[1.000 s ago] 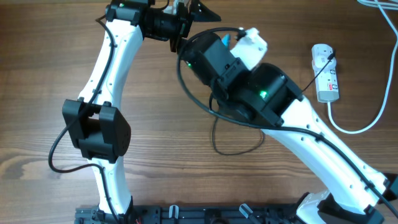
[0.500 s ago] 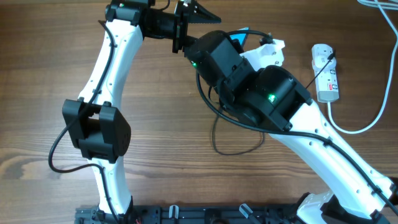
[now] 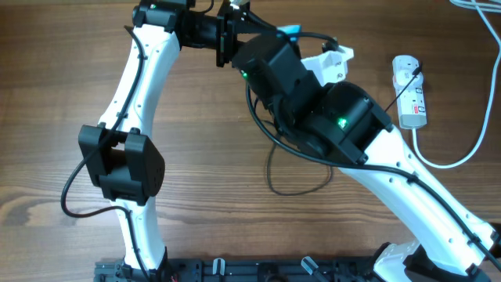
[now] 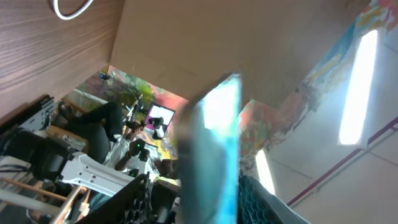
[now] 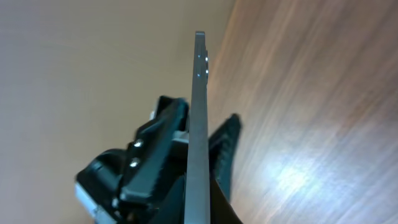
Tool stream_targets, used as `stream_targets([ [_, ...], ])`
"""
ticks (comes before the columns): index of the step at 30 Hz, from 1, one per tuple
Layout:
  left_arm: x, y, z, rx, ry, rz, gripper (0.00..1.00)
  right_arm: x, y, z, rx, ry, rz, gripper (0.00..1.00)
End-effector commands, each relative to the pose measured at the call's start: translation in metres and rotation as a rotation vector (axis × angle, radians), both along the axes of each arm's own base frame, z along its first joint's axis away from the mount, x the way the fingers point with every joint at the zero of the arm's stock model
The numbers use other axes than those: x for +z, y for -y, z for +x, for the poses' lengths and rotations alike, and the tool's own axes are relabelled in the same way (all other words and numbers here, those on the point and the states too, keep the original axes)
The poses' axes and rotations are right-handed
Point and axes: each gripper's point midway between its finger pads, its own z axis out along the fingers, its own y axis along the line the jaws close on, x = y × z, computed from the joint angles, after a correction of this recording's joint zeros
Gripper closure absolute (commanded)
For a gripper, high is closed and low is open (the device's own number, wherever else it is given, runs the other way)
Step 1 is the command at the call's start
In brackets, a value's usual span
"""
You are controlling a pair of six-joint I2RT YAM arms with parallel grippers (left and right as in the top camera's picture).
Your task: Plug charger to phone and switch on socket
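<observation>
Nearest, the charger (image 3: 270, 174) is being left slack in a loop on the table (image 3: 196, 211), and its connector tip can't be made out. It looks thin and floppy, so it's probably best pinched right behind the stiff tip. Further back on the right, the socket (image 3: 410, 98) is lying flat. At the far edge the phone (image 3: 290, 31) is being held up off the table, edge-on, pinched tight by the right gripper (image 5: 202, 210). The left gripper (image 5: 202, 111) is being kept with a jaw on each side of it, but isn't clamped yet. The phone is likely stiff, light and slick glass, so it should be gripped across the flat faces, with the port end kept free.
</observation>
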Motion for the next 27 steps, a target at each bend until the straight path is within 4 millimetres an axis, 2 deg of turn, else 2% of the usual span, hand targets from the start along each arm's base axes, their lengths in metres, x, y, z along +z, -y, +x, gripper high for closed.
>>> stream_targets([
  [1,0.020,-0.002,-0.011,-0.015,0.018,-0.030,0.51,0.018,0.008,0.002,0.033,0.024,0.025,0.96],
  [8,0.019,-0.002,-0.013,-0.015,-0.009,-0.025,0.62,0.010,0.007,0.000,0.017,-0.037,0.112,0.96],
  [20,0.019,-0.002,-0.013,-0.015,-0.037,-0.019,0.62,0.008,0.004,0.000,0.024,-0.053,0.137,0.96],
  [27,0.019,-0.002,-0.013,-0.015,-0.037,-0.019,0.73,0.005,0.004,0.002,0.022,-0.060,0.139,0.96],
])
